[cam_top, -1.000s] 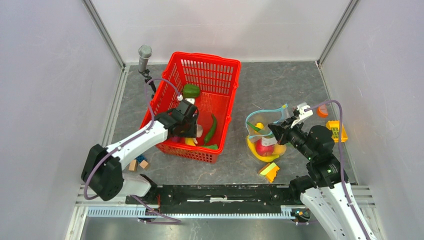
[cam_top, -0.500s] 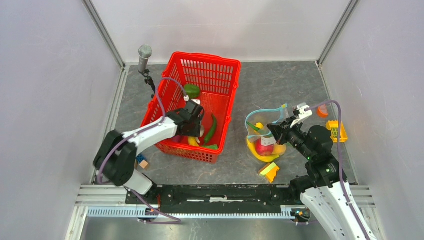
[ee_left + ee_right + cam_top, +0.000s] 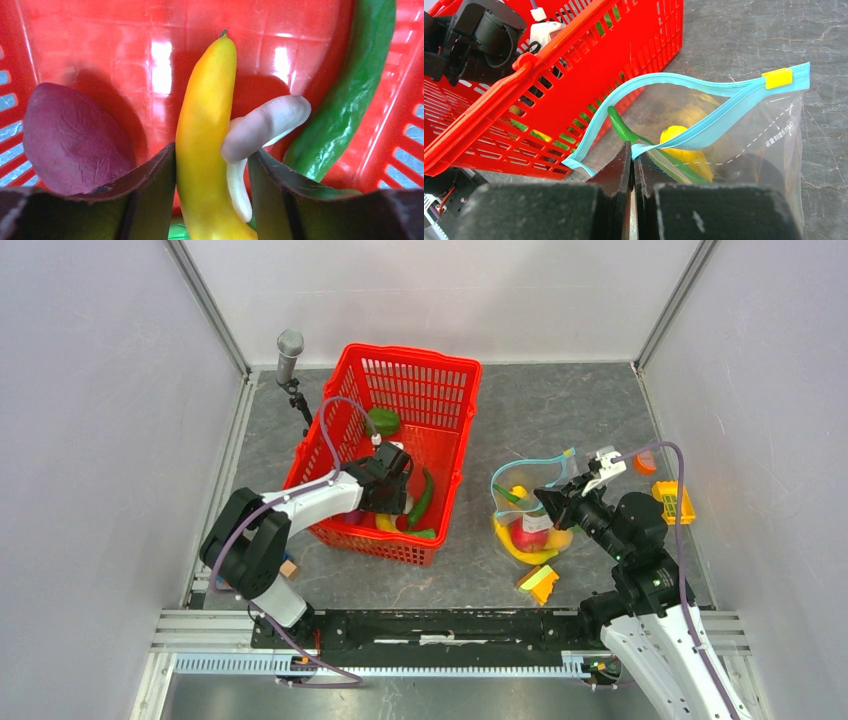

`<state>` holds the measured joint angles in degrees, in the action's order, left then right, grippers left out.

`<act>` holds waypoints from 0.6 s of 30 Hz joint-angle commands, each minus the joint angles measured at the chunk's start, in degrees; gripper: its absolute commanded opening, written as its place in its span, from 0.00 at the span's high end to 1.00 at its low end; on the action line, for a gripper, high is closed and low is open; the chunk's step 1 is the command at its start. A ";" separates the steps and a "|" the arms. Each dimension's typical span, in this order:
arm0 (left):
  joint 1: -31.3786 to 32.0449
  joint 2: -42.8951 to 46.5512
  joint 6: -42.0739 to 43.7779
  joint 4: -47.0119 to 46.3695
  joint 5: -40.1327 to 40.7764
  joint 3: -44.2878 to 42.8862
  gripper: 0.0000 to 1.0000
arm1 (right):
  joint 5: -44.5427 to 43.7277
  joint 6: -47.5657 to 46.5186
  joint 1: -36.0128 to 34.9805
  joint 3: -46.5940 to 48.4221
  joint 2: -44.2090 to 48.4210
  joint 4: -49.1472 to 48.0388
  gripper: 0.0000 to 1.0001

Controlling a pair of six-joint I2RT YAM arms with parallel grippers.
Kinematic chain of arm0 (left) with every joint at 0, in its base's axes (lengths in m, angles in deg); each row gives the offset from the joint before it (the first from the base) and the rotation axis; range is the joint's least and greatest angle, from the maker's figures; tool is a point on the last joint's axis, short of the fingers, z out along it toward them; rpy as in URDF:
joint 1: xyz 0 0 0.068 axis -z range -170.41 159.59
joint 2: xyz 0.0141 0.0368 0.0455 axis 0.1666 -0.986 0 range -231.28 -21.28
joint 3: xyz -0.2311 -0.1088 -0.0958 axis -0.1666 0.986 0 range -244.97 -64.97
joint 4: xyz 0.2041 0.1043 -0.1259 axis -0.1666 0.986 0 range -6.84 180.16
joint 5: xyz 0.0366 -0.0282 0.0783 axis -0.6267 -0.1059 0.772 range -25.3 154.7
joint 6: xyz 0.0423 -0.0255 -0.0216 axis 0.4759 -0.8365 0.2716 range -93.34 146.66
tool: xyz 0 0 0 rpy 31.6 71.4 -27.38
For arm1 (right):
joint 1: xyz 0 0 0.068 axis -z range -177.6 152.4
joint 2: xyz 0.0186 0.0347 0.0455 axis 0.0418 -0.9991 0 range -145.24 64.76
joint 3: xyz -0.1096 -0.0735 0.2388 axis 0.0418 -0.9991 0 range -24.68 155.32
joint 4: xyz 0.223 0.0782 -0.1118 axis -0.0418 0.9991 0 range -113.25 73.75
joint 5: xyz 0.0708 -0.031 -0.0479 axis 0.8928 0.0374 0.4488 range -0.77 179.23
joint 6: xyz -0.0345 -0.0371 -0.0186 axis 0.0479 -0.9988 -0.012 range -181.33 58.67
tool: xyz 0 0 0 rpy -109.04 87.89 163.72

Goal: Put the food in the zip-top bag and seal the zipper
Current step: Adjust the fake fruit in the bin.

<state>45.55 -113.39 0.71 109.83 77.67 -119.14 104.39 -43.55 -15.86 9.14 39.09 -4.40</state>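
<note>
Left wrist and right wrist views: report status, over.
Left fingers open, astride banana and mushroom in red basket. Right fingers shut on zipper, zip-top bag mouth open. Mushroom crowds banana between fingers.

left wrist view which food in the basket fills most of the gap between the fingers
The yellow banana; the white mushroom only crowds in beside it, the purple eggplant and green pepper lie outside the fingers.

The clear zip-top bag (image 3: 774,145) gapes, blue zipper (image 3: 684,82) unsealed, food (image 3: 684,150) inside. 1 banana (image 3: 205,135) lies in the basket (image 3: 150,60).
</note>
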 commanded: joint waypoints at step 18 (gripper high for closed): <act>-0.02 5.28 -0.02 0.70 2.76 -1.40 0.37 | 0.49 0.98 0.07 -0.86 0.96 -1.92 0.94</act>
<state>45.55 -103.93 0.62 111.34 79.18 -118.97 104.41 -43.16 -15.86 8.46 39.36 -4.61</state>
